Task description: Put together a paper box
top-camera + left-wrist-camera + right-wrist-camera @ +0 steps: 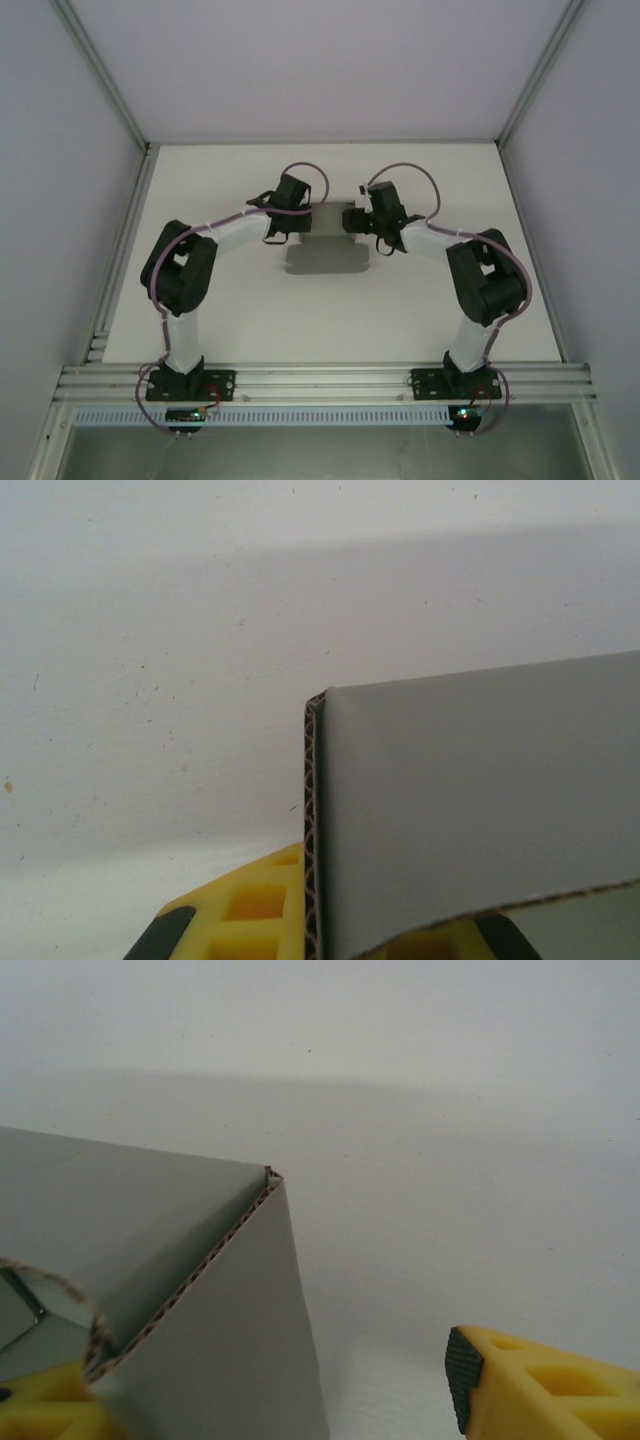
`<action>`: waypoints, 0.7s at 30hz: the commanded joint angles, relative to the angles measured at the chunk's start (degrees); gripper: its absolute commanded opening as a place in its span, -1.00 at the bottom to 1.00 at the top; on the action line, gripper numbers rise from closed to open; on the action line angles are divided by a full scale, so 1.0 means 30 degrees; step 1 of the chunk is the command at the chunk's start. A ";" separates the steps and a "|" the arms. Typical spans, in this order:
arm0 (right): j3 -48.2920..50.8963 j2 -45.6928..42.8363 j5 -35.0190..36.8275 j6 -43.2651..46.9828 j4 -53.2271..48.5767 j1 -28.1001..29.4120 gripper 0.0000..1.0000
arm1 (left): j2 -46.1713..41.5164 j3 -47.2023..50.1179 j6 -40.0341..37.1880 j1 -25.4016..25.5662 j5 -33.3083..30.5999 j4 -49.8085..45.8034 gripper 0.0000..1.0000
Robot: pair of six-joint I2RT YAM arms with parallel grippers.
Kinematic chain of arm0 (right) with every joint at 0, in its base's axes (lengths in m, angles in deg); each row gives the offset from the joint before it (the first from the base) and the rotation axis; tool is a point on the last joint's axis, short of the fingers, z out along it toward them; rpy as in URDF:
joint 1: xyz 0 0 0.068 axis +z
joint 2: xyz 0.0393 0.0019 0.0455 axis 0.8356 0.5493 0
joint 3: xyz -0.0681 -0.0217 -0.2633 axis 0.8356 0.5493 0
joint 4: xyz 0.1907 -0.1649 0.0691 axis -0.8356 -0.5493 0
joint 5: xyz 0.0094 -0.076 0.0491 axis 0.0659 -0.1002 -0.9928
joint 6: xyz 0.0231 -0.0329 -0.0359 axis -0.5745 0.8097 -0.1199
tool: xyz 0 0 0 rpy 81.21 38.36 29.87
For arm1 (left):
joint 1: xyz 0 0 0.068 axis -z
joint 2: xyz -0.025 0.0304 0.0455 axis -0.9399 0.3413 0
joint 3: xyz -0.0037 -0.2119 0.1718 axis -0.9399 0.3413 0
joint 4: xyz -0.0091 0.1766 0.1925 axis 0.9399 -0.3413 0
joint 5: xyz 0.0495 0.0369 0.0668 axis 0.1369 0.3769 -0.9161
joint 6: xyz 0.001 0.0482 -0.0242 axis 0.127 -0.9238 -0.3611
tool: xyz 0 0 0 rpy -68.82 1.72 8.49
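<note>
White worktop [250, 310] carries the paper box [325, 258]. Left end effector [370, 935] clamps its wall; right end effector [260, 1390] stands open.

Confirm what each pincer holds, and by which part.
Left pincer is shut on the paper box, clamping a folded wall at its edge. Right pincer is open, holding nothing.

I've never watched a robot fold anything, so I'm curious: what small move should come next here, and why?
Probably the right end effector should close its fingers on the paper box wall between them. Its fingers stand apart, one clear of the grey wall, while the left end effector is clamped on a cardboard edge, which should steady it.
</note>
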 commanded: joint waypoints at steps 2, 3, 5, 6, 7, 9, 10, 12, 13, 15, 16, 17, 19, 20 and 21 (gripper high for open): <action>0.0621 -0.0748 -0.0830 0.0309 -0.1902 -0.0128 0.32 | -0.0550 -0.0699 0.0151 -0.0210 -0.0413 -0.0602 -1.00; 0.0609 -0.0748 -0.0826 0.0287 -0.2178 -0.0107 0.30 | -0.0492 -0.0780 0.0126 -0.0229 -0.0438 -0.0644 -1.00; 0.0591 -0.0607 -0.0838 0.0298 -0.2534 -0.0114 0.25 | -0.0455 -0.0838 0.0096 -0.0234 -0.0391 -0.0669 -1.00; 0.0612 -0.0475 -0.0794 0.0289 -0.2467 -0.0106 0.23 | -0.0462 -0.0810 0.0060 -0.0240 -0.0355 -0.0637 -1.00; 0.0604 -0.0286 -0.0820 0.0252 -0.2354 -0.0106 0.19 | -0.0426 -0.0803 0.0067 -0.0259 -0.0274 -0.0588 -1.00; 0.0407 0.0060 -0.0678 0.0151 -0.1761 -0.0135 0.16 | -0.0425 -0.0841 -0.0093 -0.0229 0.0054 -0.0528 -1.00; 0.0235 0.0281 -0.0597 -0.0013 -0.1470 -0.0165 0.12 | -0.0425 -0.0809 -0.0130 -0.0205 0.0177 -0.0526 -1.00; -0.0389 0.0805 -0.0293 -0.0415 -0.1201 -0.0227 0.02 | -0.0396 -0.0793 -0.0177 -0.0213 0.0333 -0.0566 -1.00; -0.0696 0.1076 -0.0073 -0.0620 -0.1185 -0.0260 -0.08 | -0.0425 -0.0774 -0.0191 -0.0197 0.0328 -0.0590 -1.00; -0.1383 0.1660 -0.0019 -0.0968 -0.1487 -0.0455 -0.28 | -0.0469 -0.0688 -0.0196 -0.0172 0.0339 -0.0660 -1.00; -0.1684 0.1947 -0.0244 -0.0978 -0.1494 -0.0493 -0.30 | -0.0484 -0.0625 -0.0264 -0.0185 0.0423 -0.0619 -1.00; -0.1745 0.2181 -0.0281 -0.1115 -0.1397 -0.0521 -0.33 | -0.0508 -0.0590 -0.0333 -0.0190 0.0498 -0.0574 -1.00; -0.2009 0.2570 -0.0293 -0.1139 -0.1413 -0.0521 -0.51 | -0.0513 -0.0583 -0.0375 -0.0129 0.0495 -0.0539 -1.00; -0.2183 0.2737 0.0200 -0.1258 -0.1768 -0.0538 -0.61 | -0.0528 -0.0597 -0.0328 -0.0130 0.0466 -0.0578 -1.00; -0.2398 0.2901 0.0735 -0.1263 -0.2190 -0.0535 -0.72 | -0.0541 -0.0590 -0.0319 -0.0131 0.0456 -0.0597 -1.00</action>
